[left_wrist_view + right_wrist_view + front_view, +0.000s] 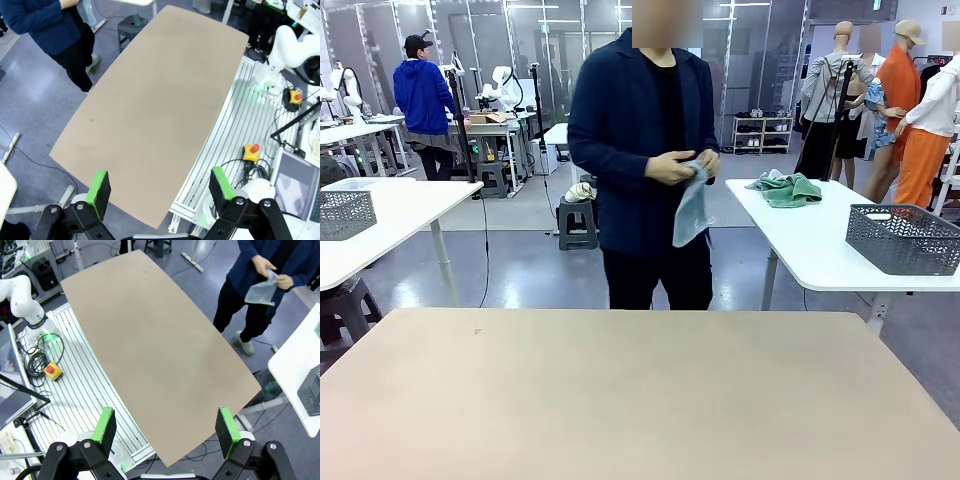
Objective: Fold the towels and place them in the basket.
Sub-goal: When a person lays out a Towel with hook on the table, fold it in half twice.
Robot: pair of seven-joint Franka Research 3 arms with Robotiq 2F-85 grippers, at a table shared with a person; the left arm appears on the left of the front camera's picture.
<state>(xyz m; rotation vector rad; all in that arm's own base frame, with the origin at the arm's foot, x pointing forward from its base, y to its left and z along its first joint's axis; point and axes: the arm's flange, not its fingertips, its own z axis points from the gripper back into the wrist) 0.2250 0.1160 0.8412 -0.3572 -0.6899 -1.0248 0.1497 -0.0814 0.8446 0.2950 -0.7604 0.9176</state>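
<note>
While both arms hang high over the work, the left gripper (160,184) stands with its green pads wide apart and nothing between them, and the right gripper (166,425) is the same, open and empty above the tan table (160,100). Its top is bare beneath them.

Across it a person holds the pale blue towel (692,210) in both hands (672,166) at waist height, the cloth drooping below the fingers. The green towel (790,190) lies crumpled on a white side table (800,245) off to the robot's right, and the basket (905,238) sits on that same table, nearer the robot and apart from the towel.

To my eye the job has barely begun: no towel is folded and none is in the basket. I'd guess the next move needs the blue towel laid flat on the tan table within reach.

The basket is cut off at the picture's edge, its inside can't be seen, and the bunched blue towel hides any label or loop. A greyish bit beside the green towel is too small to make out.
</note>
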